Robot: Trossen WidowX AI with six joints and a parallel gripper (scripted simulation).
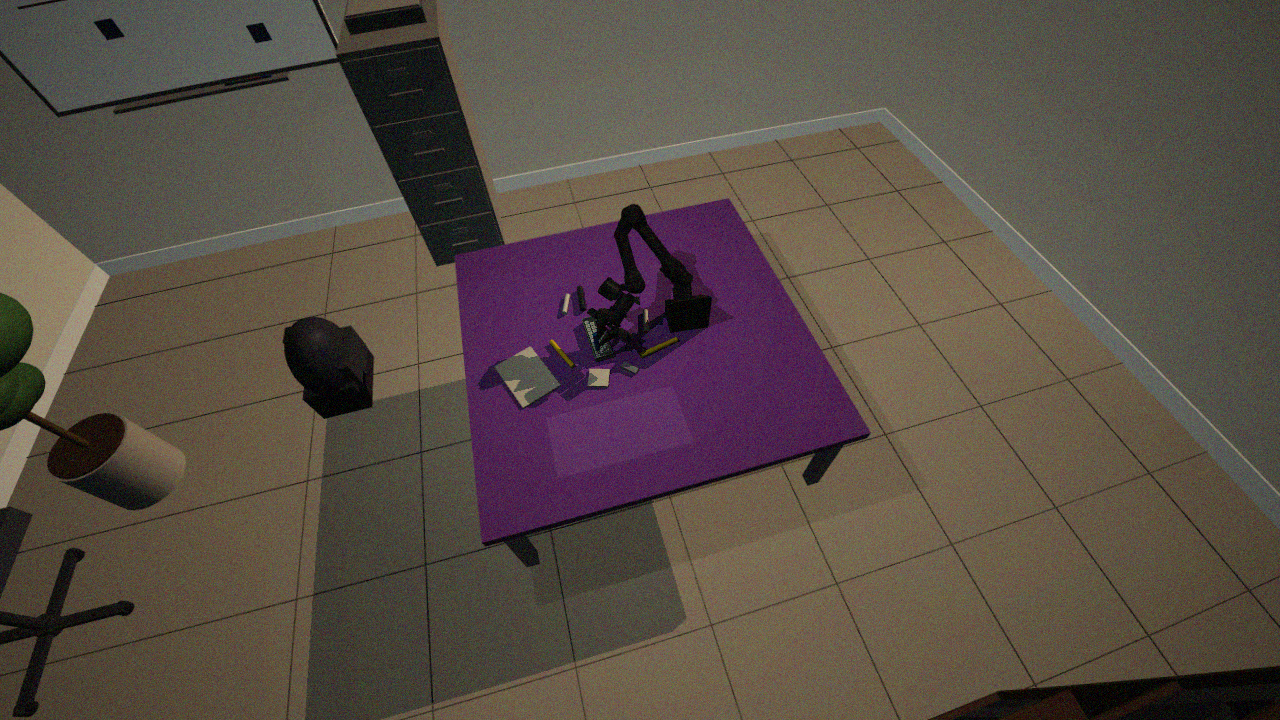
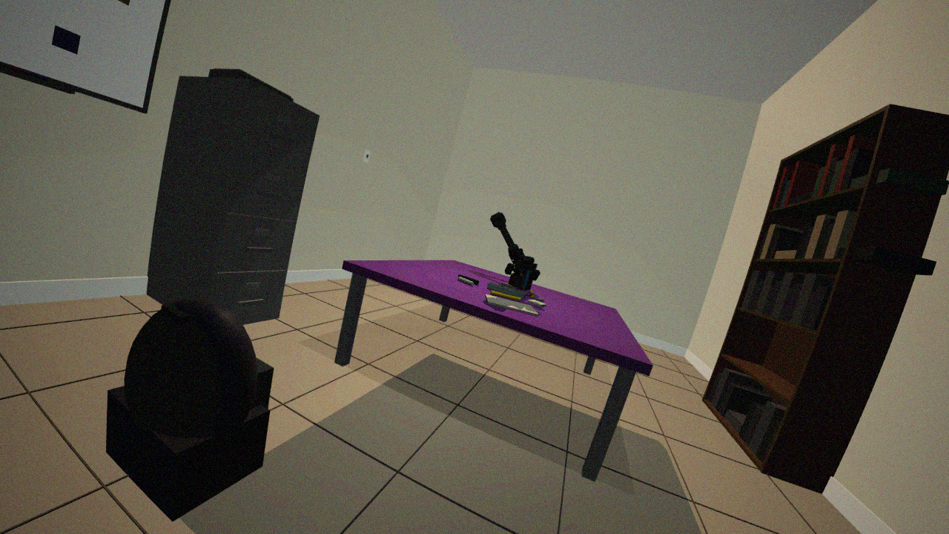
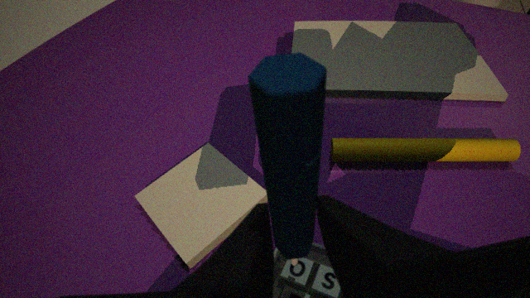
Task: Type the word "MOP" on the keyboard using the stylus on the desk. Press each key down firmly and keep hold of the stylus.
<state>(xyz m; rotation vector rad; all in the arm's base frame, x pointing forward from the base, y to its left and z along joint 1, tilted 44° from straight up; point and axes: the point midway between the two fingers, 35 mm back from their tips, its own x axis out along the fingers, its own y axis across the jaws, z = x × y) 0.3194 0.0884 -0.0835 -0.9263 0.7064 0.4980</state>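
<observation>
The narrowly closed black gripper [image 1: 603, 336] [image 3: 292, 210] gripped the dark-blue faceted stylus [image 3: 290, 157]; sideways drift risked striking the pale square S key [image 3: 327, 281].

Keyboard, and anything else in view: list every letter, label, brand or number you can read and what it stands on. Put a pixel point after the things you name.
"O": a key of the keyboard [image 1: 589, 330] [image 3: 304, 296], by the stylus [image 3: 290, 157] tip.
"S": the key beside it.
Other keys: cut off in the wrist view, too small from the top.
Book spines on the bookcase [image 2: 875, 152]: too small and dark to read.
</observation>
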